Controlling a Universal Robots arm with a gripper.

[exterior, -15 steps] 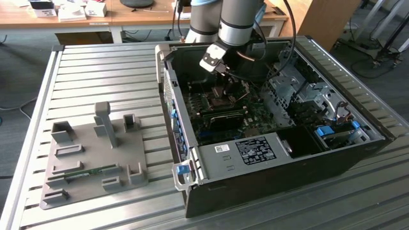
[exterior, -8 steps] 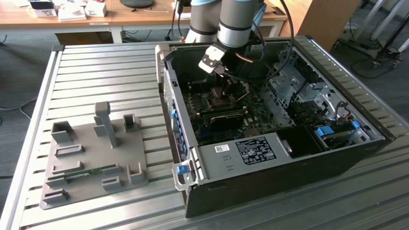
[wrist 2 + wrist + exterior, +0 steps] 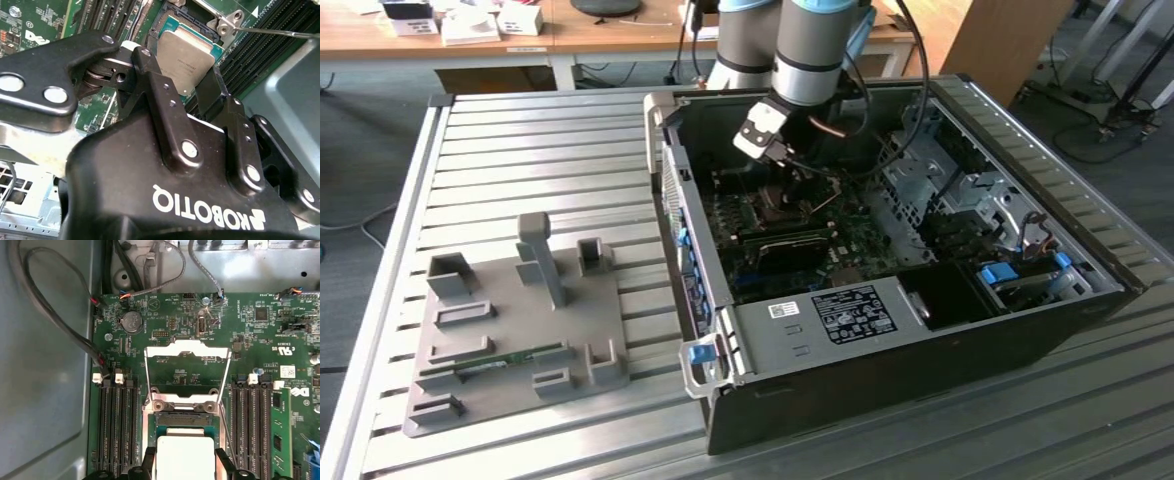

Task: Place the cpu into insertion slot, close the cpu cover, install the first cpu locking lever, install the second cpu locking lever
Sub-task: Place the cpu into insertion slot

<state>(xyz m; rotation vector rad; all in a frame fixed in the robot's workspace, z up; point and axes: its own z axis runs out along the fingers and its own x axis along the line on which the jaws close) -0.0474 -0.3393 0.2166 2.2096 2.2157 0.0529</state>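
Note:
In the exterior view my gripper (image 3: 790, 185) reaches down into the open computer case (image 3: 881, 400), above the green board. Both wrist views show the cpu (image 3: 183, 457), a square chip with a silver top, between my black fingers (image 3: 150, 462). The gripper (image 3: 184, 466) is shut on the cpu (image 3: 184, 50), one finger (image 3: 147, 62) on each side. The chip sits at the insertion slot (image 3: 182, 421); I cannot tell whether it is seated. The cpu cover (image 3: 187, 346) stands swung open beyond its hinge (image 3: 185, 404). A thin wire lever (image 3: 280, 33) runs beside the slot.
Long black memory slots (image 3: 117, 430) flank the socket, with a green module (image 3: 281, 440) in one. Grey cables (image 3: 60, 320) run along the case wall. A metal drive cage (image 3: 947, 185) stands close to the arm. A grey fixture tray (image 3: 507, 320) lies on the slatted table.

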